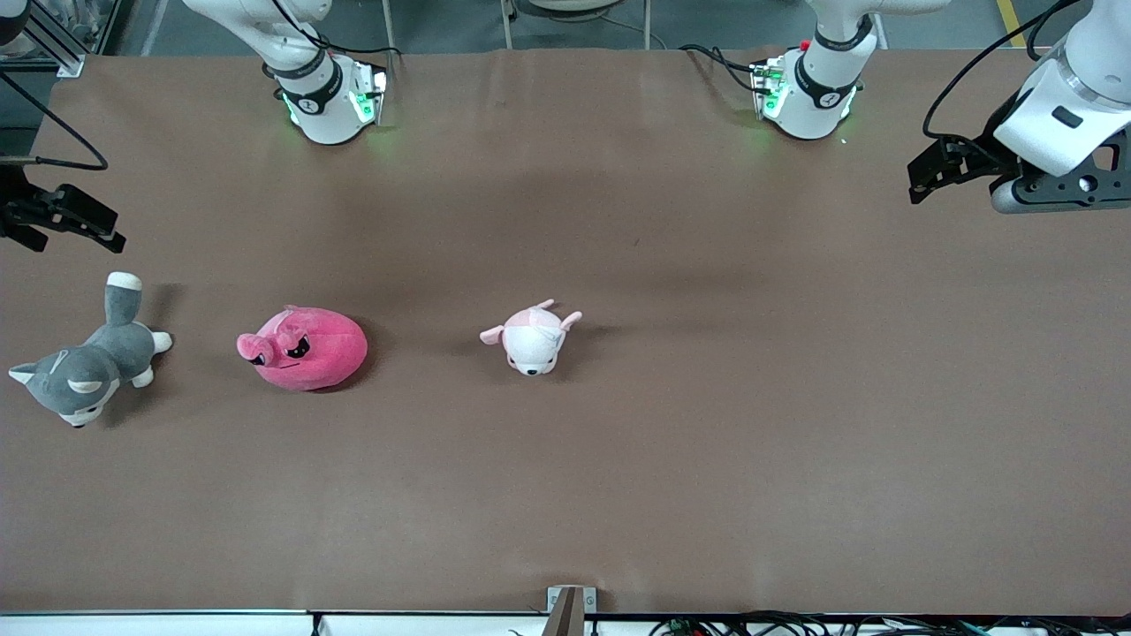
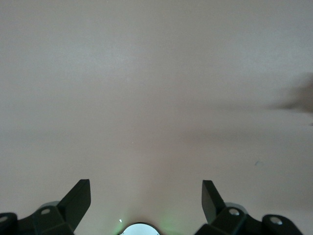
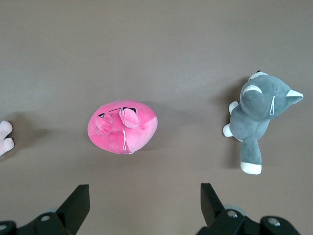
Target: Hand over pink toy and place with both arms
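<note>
The pink toy (image 1: 305,347) lies on the brown table toward the right arm's end, between a grey dog plush and a white-and-pink plush. It also shows in the right wrist view (image 3: 123,127), apart from the jaws. My right gripper (image 1: 66,221) hangs open and empty over bare table at the right arm's end; its jaws stand wide apart in its wrist view (image 3: 145,198). My left gripper (image 1: 923,181) hangs open and empty over bare table at the left arm's end; its wrist view (image 2: 145,196) shows only table.
A grey-and-white plush dog (image 1: 88,362) lies beside the pink toy toward the right arm's end, also in the right wrist view (image 3: 259,117). A small white-and-pale-pink plush (image 1: 532,336) lies near the table's middle. The arm bases (image 1: 327,97) stand along the table's edge farthest from the front camera.
</note>
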Robot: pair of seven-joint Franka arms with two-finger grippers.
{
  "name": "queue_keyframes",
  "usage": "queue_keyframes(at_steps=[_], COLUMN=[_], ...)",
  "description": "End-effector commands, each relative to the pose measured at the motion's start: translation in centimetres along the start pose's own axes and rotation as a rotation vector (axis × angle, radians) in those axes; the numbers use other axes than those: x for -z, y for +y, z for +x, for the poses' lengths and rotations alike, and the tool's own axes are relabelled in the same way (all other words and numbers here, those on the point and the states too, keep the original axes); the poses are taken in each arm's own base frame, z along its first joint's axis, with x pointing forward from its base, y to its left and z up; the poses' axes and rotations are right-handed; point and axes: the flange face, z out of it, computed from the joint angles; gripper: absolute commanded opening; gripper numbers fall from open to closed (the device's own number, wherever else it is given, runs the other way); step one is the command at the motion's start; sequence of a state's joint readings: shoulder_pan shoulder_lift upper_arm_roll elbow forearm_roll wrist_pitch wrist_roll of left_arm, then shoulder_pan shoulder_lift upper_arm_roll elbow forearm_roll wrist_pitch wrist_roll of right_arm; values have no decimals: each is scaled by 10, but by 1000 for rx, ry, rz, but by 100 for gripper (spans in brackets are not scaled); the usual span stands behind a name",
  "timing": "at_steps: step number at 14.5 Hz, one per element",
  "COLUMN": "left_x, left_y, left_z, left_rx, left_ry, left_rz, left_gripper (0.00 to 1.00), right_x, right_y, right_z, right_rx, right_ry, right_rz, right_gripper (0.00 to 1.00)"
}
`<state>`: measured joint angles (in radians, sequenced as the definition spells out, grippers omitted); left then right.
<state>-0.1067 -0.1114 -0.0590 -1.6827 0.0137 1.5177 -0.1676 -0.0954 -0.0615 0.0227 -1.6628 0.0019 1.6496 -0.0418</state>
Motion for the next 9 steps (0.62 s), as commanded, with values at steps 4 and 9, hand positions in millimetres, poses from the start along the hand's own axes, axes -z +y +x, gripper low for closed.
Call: queue_keyframes(at_steps=[4, 9], left_x=[21, 19], left_y=[-3, -4], left_z=[4, 6], left_rx=[-19, -22], left_ry=[31, 20], left_rz=[36, 36], left_gripper=[100, 100], right_x=[0, 0], right_y=[-1, 0], right_z=[-10, -9], right_rx=[-13, -11], right_ry=[5, 3], right_rz=[-12, -13], right_gripper=[100, 100])
